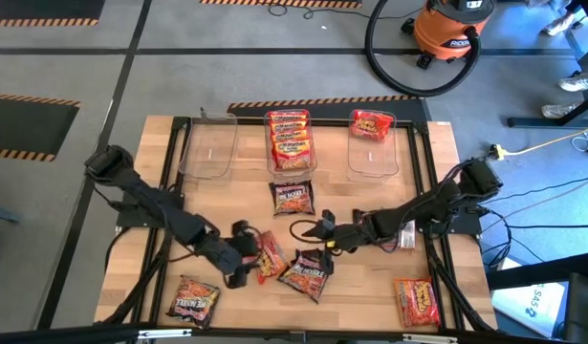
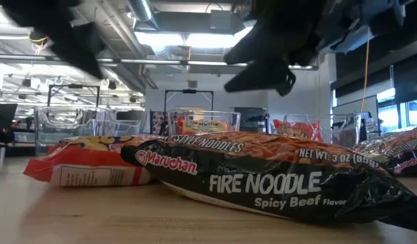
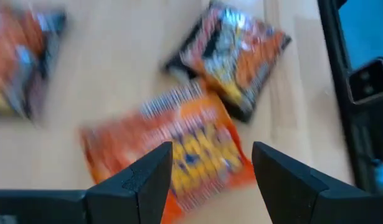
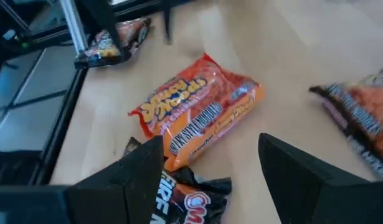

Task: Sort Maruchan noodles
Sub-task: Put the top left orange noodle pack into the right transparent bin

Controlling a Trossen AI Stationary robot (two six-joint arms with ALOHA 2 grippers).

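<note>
The left hand (image 1: 244, 256) hovers open and empty above an orange packet (image 1: 268, 256) on the surface (image 1: 370, 287). The right hand (image 1: 324, 232), also open and empty, hangs near a dark packet (image 1: 306, 272).

Place: workshop-style robot lab | grey concrete floor with orange-black hazard tape stripes (image 1: 280, 101) | orange shop vacuum with black hose (image 1: 452, 29) | exposed ceiling pipes (image 2: 194, 62)

The surface (image 1: 370, 287) is pale, smooth wood with visible grain. The noodle packets (image 1: 304, 272) are glossy, crinkled plastic film. The 3 tubs (image 1: 207, 148) are clear plastic. The claw fingers (image 3: 141, 180) look matt black.
</note>
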